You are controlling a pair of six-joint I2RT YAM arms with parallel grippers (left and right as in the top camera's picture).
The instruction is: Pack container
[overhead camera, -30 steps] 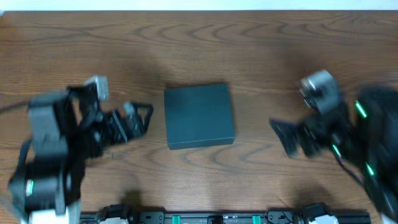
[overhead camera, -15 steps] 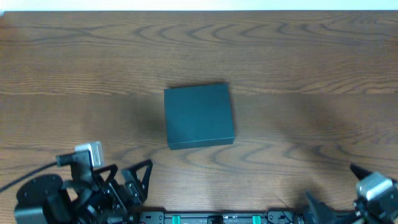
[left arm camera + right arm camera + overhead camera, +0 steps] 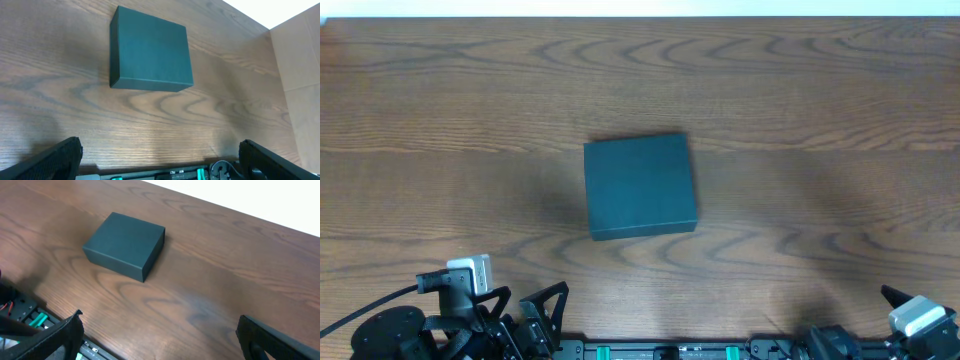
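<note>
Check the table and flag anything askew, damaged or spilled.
Nothing stands out. The container sits closed and intact in the middle of the table, turned only slightly against the wood grain. No spill shows. The left pincer and right pincer are open, apart from it.

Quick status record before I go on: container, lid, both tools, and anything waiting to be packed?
container: matte dark box, lying flat in the middle of the wooden table
lid: closed
left tool: open, empty, at the near table edge, apart from the container
right tool: open, empty, at the near table edge, apart from the container
items to pack: none in view in any camera
</note>
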